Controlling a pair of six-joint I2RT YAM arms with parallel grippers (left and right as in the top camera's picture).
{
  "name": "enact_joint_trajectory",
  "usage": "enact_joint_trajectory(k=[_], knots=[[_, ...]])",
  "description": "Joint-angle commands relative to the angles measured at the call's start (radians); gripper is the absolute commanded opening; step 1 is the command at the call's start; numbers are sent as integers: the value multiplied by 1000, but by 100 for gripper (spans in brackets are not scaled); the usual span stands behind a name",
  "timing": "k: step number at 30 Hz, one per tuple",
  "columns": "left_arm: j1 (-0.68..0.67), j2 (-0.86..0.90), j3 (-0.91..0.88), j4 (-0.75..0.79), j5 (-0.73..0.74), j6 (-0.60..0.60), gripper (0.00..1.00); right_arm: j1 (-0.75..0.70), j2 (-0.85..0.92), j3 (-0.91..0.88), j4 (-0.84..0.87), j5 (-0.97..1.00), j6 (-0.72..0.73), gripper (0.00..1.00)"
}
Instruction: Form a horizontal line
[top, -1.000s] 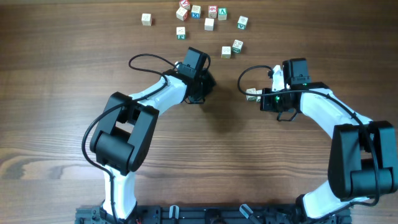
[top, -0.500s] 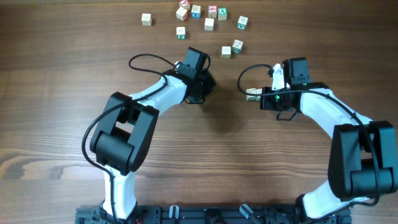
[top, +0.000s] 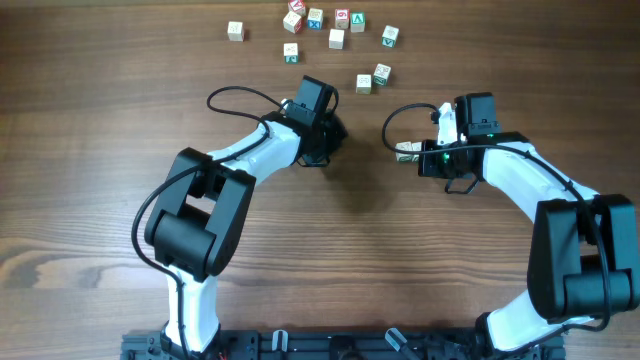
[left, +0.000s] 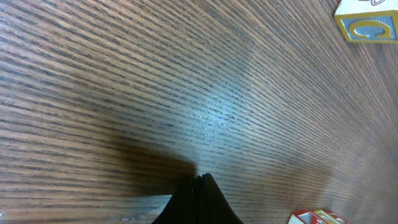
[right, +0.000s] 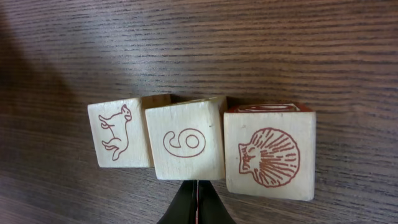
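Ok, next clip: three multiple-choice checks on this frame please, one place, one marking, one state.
1. The row of three cubes lies: A at the near edge; B beside the arm bases; C just ahead of the right pincer.
2. Its middle cube shows: A a 6; B a shell; C a letter.
3. The right pincer is: A wide open; B shut, empty; C clamped on a cube.
C: the row sits at its tip. A: a red 6 is drawn there. B: the fingertips meet with nothing between.

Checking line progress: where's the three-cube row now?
The row sits right of centre overhead, at the tip of the right tool, below the loose cubes.
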Motion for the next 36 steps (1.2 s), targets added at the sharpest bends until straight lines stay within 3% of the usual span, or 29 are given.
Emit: enact_joint_trajectory(k=[1, 36], knots=[[1, 34, -23, -12, -48, -6, 4, 3, 15, -10, 11, -20, -17, 4], [1, 34, -23, -12, -48, -6, 4, 3, 15, -10, 6, -20, -17, 4]])
